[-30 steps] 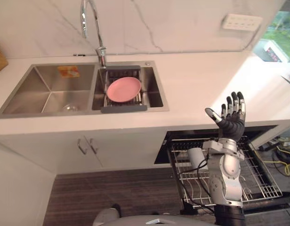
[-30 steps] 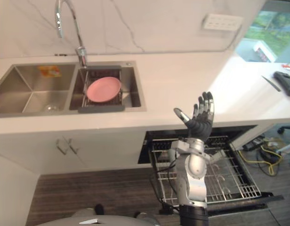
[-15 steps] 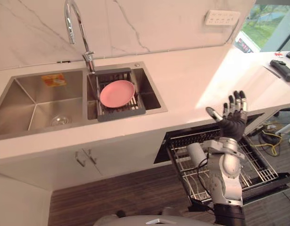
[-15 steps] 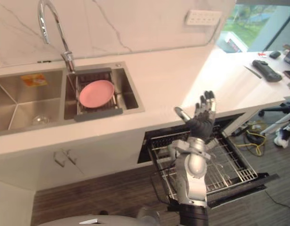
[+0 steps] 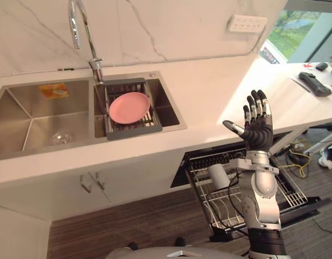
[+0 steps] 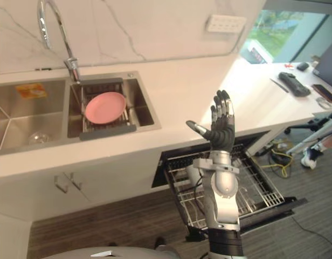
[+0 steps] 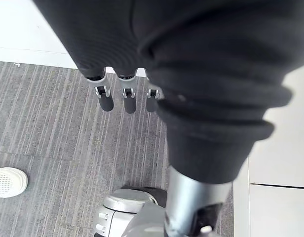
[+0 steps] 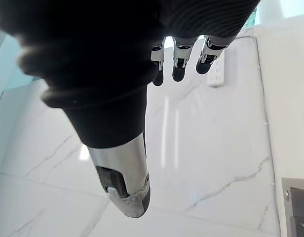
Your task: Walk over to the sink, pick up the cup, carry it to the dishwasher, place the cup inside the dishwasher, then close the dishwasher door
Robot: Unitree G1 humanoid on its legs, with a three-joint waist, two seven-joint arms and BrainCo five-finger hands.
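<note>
A pale cup (image 5: 216,176) lies in the wire rack (image 5: 287,189) of the open dishwasher, under the counter's edge. My right hand (image 5: 256,131) is raised above the rack's front, open, holding nothing. It stands just right of the cup and well above it. In the right wrist view its straight fingers (image 8: 177,71) point at the marble wall. My left hand (image 7: 128,101) hangs over the floor with straight fingers, open and empty.
The double sink (image 5: 26,116) is set in the white counter at the left, with a pink plate (image 5: 129,106) on a drain rack in its right basin under the faucet (image 5: 80,29). Dark items (image 5: 315,84) lie on the counter's far right. A white shoe (image 7: 9,180) rests on the floor.
The head camera has swung, so the whole scene shifted. My right hand stays open and sits a little higher over the rack. The cup has not moved.
</note>
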